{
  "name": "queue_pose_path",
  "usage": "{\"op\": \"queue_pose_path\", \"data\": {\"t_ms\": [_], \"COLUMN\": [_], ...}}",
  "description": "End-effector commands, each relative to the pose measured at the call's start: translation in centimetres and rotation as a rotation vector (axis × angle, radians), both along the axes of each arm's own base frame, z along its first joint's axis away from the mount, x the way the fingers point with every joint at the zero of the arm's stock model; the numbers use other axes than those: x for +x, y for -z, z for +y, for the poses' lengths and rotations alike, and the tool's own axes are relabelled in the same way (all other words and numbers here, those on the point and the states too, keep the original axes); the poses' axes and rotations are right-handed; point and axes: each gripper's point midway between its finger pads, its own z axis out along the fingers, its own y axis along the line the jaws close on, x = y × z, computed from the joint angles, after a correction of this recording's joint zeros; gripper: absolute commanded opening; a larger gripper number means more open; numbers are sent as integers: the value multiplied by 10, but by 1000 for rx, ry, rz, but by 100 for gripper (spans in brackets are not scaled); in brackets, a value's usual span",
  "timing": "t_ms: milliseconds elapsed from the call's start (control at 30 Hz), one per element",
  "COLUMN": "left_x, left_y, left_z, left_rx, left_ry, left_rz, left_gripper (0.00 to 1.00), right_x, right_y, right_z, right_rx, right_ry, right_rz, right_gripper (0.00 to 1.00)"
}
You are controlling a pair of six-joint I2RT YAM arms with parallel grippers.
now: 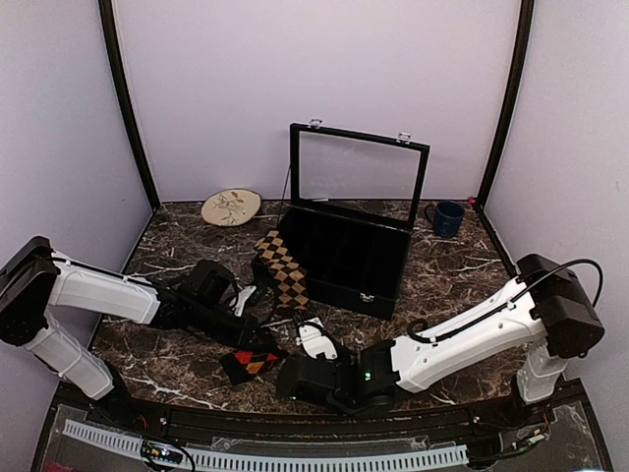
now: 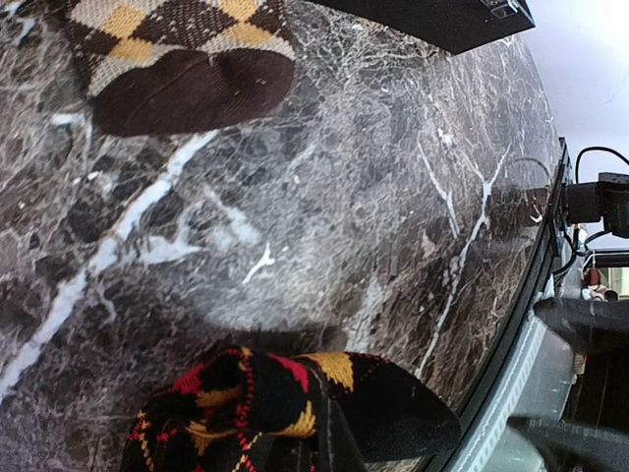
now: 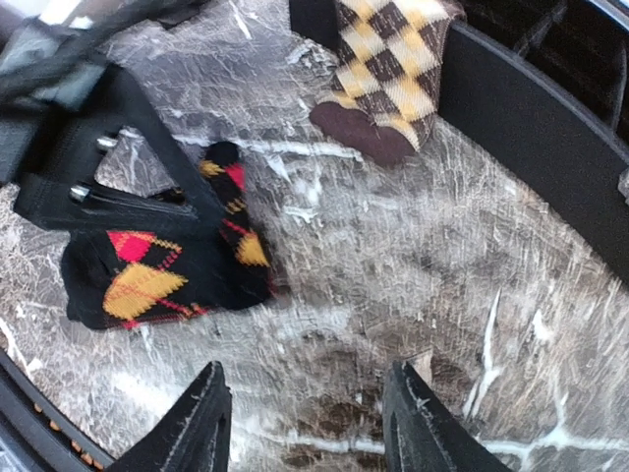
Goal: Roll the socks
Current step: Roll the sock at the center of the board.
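Red sock (image 1: 252, 362): near worktop (image 1: 462, 285), left of centre; soft, light, limp; left jaws seemingly pinched on one end. Tan sock (image 1: 282, 265): farther back, over black case's edge; best taken at the toe. Right jaws spread, empty

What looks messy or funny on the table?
The tan sock hangs unrolled over the black case's edge, while the red sock sits apart, bunched near the front edge, pinched by the left gripper. Nothing looks spilled or broken.
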Motion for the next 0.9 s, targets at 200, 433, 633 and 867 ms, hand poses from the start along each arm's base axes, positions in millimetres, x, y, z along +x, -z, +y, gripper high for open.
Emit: {"op": "queue_pose_path", "data": {"t_ms": [200,433,633,867], "left_x": [10,15,15,10], "left_y": [-1,-3,-6,-3], "left_z": [11,17,19,22], "left_rx": [-23,-38,-70,-87], "left_ry": [-29,-76,-92,-94], "left_rz": [-161,-221,-251,-257], "left_gripper": [0,0,0,0], "right_x": [8,16,29,36], "right_y": [-8,0,12,29], "right_z": [-3,12,26,43], "right_rx": [411,574,709,758], "right_ry": [77,75,80,82], "right_rz": [201,331,434,515], "right_gripper": [58,62,65,65]}}
